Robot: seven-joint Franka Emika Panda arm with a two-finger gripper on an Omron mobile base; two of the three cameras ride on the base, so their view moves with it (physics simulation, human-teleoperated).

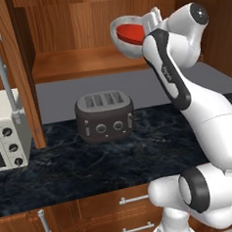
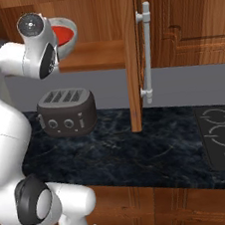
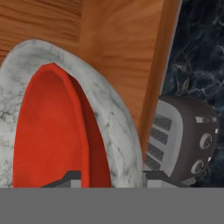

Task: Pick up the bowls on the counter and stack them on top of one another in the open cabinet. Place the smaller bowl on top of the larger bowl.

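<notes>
The larger bowl point(image 1: 120, 43), white-grey marble, hangs tilted on its side over the shelf point(image 1: 75, 64) of the open cabinet, its mouth turned towards the left. The smaller bowl point(image 1: 131, 32), glossy red, sits nested inside it. My gripper point(image 1: 145, 27) is shut on their right rims. In the hand view the red bowl point(image 3: 48, 131) and the marble wall point(image 3: 113, 127) stand between my fingertips point(image 3: 72, 178), one inside and one outside. From the right base view the red bowl point(image 2: 63, 33) and marble rim point(image 2: 72, 37) peek past my arm. Whether the marble bowl touches the shelf I cannot tell.
A dark four-slot toaster point(image 1: 104, 115) stands on the dark marble counter point(image 1: 92, 164) below the cabinet. A white oven point(image 1: 3, 130) sits at the left. The open cabinet door point(image 2: 135, 56) with its long handle hangs right of the shelf, and a cooktop point(image 2: 223, 137) lies beyond it.
</notes>
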